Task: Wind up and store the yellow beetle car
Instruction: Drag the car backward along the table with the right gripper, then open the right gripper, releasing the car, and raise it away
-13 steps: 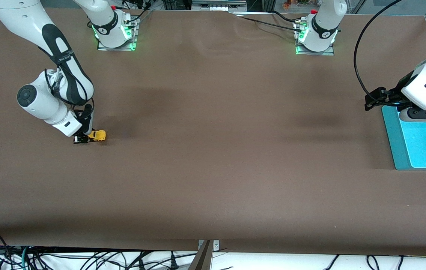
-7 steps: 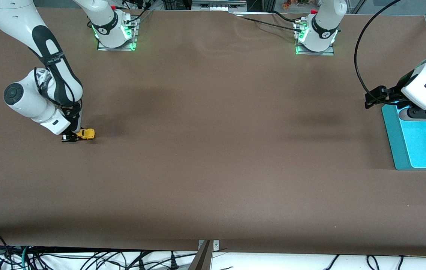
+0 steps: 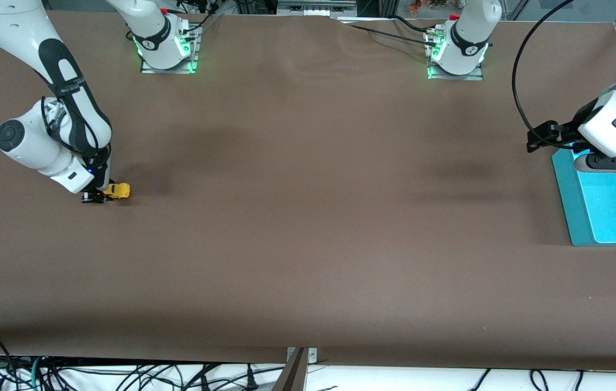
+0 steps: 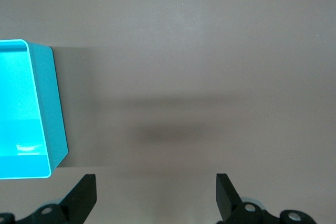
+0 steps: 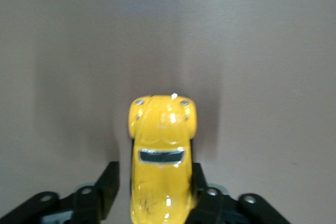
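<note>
The car (image 5: 161, 166) sits on its wheels on the table (image 3: 308, 217) at the right arm's end, with the right gripper (image 5: 156, 184) opening around its rear, a gap showing between one finger and the body, while the nose points away from the wrist. In the front view the car (image 3: 118, 190) shows as a small yellow spot just beside the low-hanging gripper (image 3: 94, 196). The step in hand appears to be the end of the wind-up drag, wheels pressed to the table. Risks, as judged: too little downward load lets the wheels skid on the smooth covering, so the spring takes no charge; a grip this far back on a rounded, glossy shell may let the car pivot or squirt out forward; too much load could jam the wheels. The bin (image 3: 606, 206), a cyan tray, lies well apart at the left arm's end, so a released car that runs off-line may miss it or leave the table. The left gripper (image 4: 156, 198) waits, fingers spread and empty, over the table just beside the bin (image 4: 31, 114); a late or misplaced catch is the remaining hazard.
</note>
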